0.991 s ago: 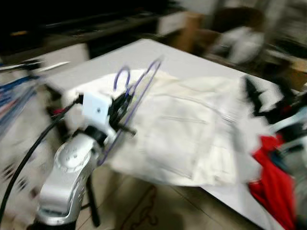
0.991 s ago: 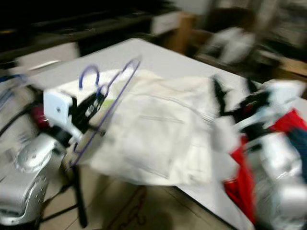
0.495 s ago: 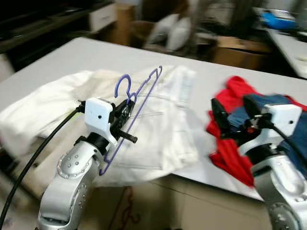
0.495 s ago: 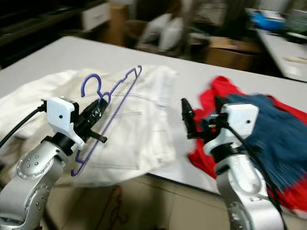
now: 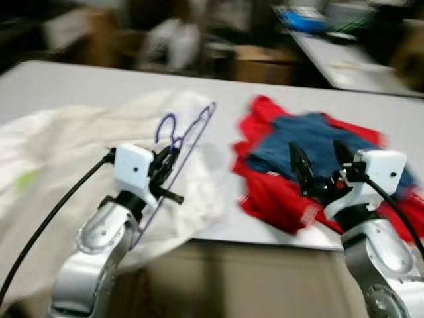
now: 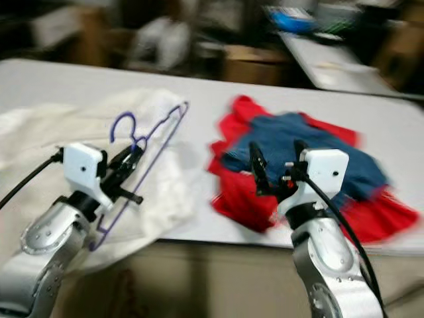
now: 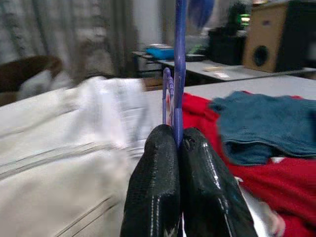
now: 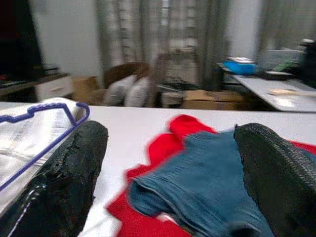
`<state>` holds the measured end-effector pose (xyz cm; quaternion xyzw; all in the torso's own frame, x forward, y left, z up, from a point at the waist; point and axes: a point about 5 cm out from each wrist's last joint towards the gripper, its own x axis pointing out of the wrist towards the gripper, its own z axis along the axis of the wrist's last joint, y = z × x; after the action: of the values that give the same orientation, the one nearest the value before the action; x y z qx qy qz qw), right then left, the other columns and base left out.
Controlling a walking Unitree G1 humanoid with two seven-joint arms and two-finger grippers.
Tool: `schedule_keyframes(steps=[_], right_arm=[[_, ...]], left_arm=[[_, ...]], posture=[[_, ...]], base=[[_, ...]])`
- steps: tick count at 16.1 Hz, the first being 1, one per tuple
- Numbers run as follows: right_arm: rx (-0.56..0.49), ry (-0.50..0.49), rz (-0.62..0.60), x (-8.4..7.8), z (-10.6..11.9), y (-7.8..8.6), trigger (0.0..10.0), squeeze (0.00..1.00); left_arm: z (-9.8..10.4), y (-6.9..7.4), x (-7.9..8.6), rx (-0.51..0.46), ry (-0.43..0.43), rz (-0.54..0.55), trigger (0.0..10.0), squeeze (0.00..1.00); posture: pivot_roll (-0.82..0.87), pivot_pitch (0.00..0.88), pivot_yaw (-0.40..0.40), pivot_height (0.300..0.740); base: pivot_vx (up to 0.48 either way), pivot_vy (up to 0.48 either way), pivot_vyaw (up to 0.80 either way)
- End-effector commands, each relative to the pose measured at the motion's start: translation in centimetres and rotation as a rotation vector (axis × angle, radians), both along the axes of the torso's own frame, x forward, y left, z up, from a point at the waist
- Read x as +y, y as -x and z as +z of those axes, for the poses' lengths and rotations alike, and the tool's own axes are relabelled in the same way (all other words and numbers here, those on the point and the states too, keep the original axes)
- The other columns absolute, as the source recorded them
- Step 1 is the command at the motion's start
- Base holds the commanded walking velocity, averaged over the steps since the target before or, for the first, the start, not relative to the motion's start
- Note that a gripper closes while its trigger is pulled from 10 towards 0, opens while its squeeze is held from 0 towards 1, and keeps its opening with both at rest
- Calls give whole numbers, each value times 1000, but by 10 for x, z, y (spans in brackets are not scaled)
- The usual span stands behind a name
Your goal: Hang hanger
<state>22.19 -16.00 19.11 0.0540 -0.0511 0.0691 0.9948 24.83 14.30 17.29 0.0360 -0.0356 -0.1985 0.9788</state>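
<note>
A thin purple hanger is pinched in my left gripper, held up above the white garment at the table's near left. In the left wrist view the two black fingers press together on the hanger's wire. My right gripper stands open over the blue cloth and red cloth, nothing between its fingers. The hanger's corner is seen past the right fingers.
A grey table carries the clothes, its front edge close to me. Behind it stand cardboard boxes, pale cushions and a second table with a blue item. The views are blurred.
The camera has swung to the right, bringing the red and blue clothes to the middle. Both arms have moved and come down a little, the left one still holding the hanger.
</note>
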Motion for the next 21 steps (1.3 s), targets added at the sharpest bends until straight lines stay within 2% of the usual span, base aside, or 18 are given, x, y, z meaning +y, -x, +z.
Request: schedule_keyframes(steps=[1, 6, 8, 9, 11, 12, 14, 18, 20, 21], right_arm=[[12, 12, -17, -3, 0, 0, 10000, 0], [6, 29, -8, 0, 0, 0, 10000, 0], [63, 47, -2, -1, -7, -2, 10000, 0], [92, 48, -10, -5, -11, -6, 10000, 0], [87, 65, -8, -9, -11, -8, 10000, 0], [96, 117, 16, -10, -14, -7, 10000, 0], [122, 146, 24, -14, -21, -5, 10000, 0], [154, 205, 31, -13, -28, 5, 10000, 0], [169, 208, 52, -12, -31, 9, 10000, 0], [189, 186, 73, -16, -35, 11, 10000, 0]], left_arm=[[2, 1, -4, -13, 2, -13, 10000, 0], [2, 0, -6, -36, -16, 2, 10000, 0], [-1, -1, -6, -30, -12, 14, 10000, 0], [-8, -4, -2, -12, 6, 69, 10000, 0], [-15, -5, 3, 10, 1, 104, 10000, 0], [-19, -5, 3, 17, -8, 106, 10000, 0], [-19, -7, 1, 5, -25, 97, 10000, 0], [-27, -8, -7, 56, 1, 41, 10000, 0], [-27, -10, -8, 49, -12, 32, 10000, 0], [-21, -15, -15, 29, -4, -6, 10000, 0]], posture=[[-9, 2, -50, 740], [-18, 0, -51, 740], [-21, 0, -50, 740], [-22, 0, -48, 740], [-25, 0, -48, 740], [-28, 0, -47, 740], [-29, 2, -45, 740], [-77, 34, 0, 740], [-79, 40, 7, 740], [-82, 49, 15, 740]], base=[[0, 0, -800], [0, 0, -800], [0, 0, -763], [0, 0, 0], [0, -334, 0], [0, -334, 0], [0, -124, 0], [0, 0, 0], [0, 0, 0], [0, 0, 0]])
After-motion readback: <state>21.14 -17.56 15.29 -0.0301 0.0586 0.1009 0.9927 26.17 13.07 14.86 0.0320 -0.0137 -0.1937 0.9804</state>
